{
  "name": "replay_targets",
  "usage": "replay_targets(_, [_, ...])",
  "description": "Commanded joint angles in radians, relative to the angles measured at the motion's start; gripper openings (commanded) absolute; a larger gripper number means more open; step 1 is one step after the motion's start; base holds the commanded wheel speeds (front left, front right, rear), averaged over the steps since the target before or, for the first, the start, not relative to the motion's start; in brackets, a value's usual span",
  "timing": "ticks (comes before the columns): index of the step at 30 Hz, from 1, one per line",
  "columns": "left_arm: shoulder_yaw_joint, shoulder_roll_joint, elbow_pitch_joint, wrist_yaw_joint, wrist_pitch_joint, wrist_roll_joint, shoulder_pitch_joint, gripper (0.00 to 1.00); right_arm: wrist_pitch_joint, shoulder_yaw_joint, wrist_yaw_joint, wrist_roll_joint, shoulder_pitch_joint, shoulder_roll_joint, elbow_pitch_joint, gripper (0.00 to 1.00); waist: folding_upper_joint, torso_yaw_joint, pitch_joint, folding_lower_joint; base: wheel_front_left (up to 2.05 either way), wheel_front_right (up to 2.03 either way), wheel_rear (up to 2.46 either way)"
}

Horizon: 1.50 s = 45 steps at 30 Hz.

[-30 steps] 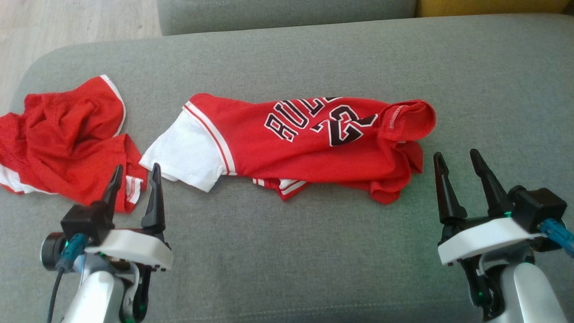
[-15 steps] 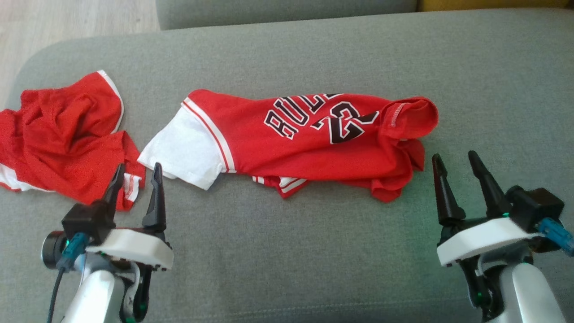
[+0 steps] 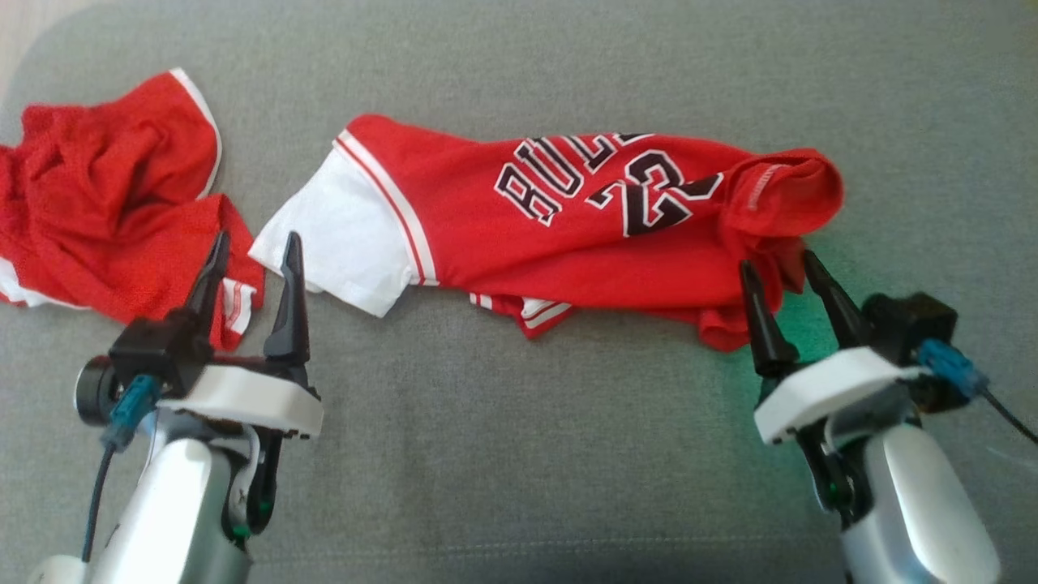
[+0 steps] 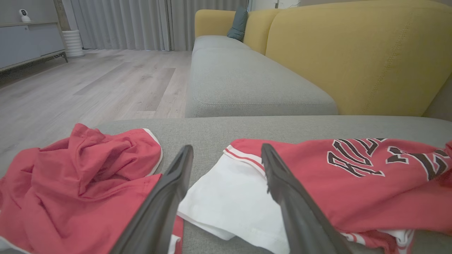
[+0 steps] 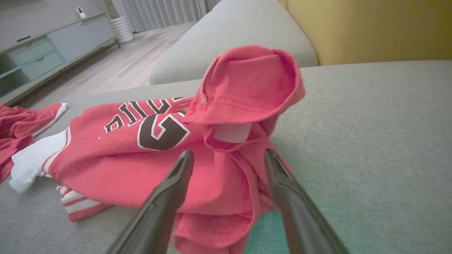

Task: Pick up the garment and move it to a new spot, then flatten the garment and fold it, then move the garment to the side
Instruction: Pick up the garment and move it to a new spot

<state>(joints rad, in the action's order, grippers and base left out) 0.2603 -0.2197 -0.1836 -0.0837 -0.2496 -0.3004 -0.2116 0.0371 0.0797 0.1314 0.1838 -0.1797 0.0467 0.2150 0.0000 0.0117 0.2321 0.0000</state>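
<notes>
- Lying crumpled across the middle of the grey seat cushion [image 3: 519, 454], the red basketball jersey [image 3: 486, 235] shows you black, white-edged lettering and the number 23.
- Note its white sleeve [image 3: 345, 243], edged with red-and-white trim, at the end towards the robot's left. The opposite end is folded over into a raised, hood-like loop [image 5: 247, 84].
- A striped edge [image 3: 535, 312] pokes out from under the jersey's near side.
- Your left gripper [image 3: 255, 243] has its fingers spread apart with nothing between them. It hovers just short of the sleeve's corner and beside a second red mesh garment [image 3: 105, 203] bunched at the cushion's left end.
- Your right gripper [image 3: 774, 264] also has its fingers apart and empty, framing the jersey's bunched right end. You cannot tell whether the tips touch the cloth.
- Beyond the cushion lie another grey seat [image 4: 240, 77] with a mustard-yellow backrest [image 4: 353, 53], a pale wooden floor [image 4: 106, 81], grey curtains [image 4: 141, 21] and a low grey sideboard [image 5: 53, 46].
</notes>
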Motion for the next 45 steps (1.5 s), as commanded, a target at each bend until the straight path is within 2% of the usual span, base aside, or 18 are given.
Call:
replay_targets(1, [-0.034,-0.017,0.040,0.003,-0.012,0.015,-0.045,1.00,-0.010,0.029,-0.001,-0.011,-0.056,0.004,-0.002,1.00,0.0000,0.010,0.021,0.0000,0.00,0.00,0.00])
replay_targets(6, [-0.037,-0.011,0.049,0.007,-0.012,0.024,-0.063,1.00,-0.025,0.031,-0.001,-0.044,-0.126,0.009,0.070,1.00,0.0000,0.019,0.043,0.0000,0.00,0.00,0.00])
replay_targets(7, [-0.039,-0.010,0.050,0.008,-0.012,0.025,-0.065,1.00,-0.027,0.028,-0.001,-0.046,-0.137,0.010,0.082,0.42,0.0000,0.020,0.046,0.0000,0.00,0.00,0.00])
replay_targets(8, [-0.040,-0.008,0.051,0.009,-0.012,0.027,-0.067,1.00,-0.028,0.026,-0.001,-0.048,-0.147,0.013,0.091,0.00,0.0000,0.020,0.048,0.0000,0.00,0.00,0.00])
replay_targets(16, [-0.047,0.006,0.065,0.018,-0.012,0.042,-0.087,1.00,-0.062,-0.030,-0.001,-0.028,-0.219,0.054,0.040,0.00,0.0000,0.025,0.071,0.0000,0.00,0.00,0.00])
replay_targets(24, [-0.038,0.031,0.079,0.037,-0.012,0.060,-0.131,1.00,-0.011,-0.080,-0.001,0.002,-0.350,0.136,0.023,0.00,0.0000,0.055,0.117,0.0000,0.00,0.00,0.00])
replay_targets(29, [-0.035,0.054,0.086,0.054,-0.012,0.073,-0.174,1.00,0.008,-0.095,-0.001,0.028,-0.464,0.201,0.099,0.00,0.0000,0.095,0.163,0.0000,0.00,0.00,0.00])
replay_targets(36, [-0.036,0.089,0.093,0.073,-0.012,0.095,-0.205,1.00,-0.004,-0.082,-0.001,0.053,-0.567,0.243,0.271,0.00,0.0000,0.132,0.205,0.0000,0.00,0.00,0.00])
replay_targets(37, [-0.037,0.093,0.093,0.075,-0.012,0.098,-0.206,1.00,-0.017,-0.081,-0.001,0.057,-0.575,0.244,0.294,0.28,0.0000,0.133,0.206,0.0000,0.00,0.00,0.00])
replay_targets(38, [-0.038,0.097,0.092,0.078,-0.012,0.101,-0.205,1.00,-0.030,-0.080,-0.001,0.059,-0.579,0.245,0.316,1.00,0.0000,0.133,0.206,0.0000,0.00,0.00,0.00])
replay_targets(42, [-0.048,0.104,0.088,0.083,-0.012,0.112,-0.196,1.00,-0.091,-0.087,-0.001,0.064,-0.564,0.238,0.370,1.00,0.0000,0.120,0.197,0.0000,0.00,0.00,0.00])
replay_targets(45, [-0.060,0.104,0.082,0.087,-0.012,0.120,-0.183,1.00,-0.152,-0.112,-0.001,0.054,-0.525,0.231,0.366,1.00,0.0000,0.104,0.178,0.0000,0.00,0.00,0.00])
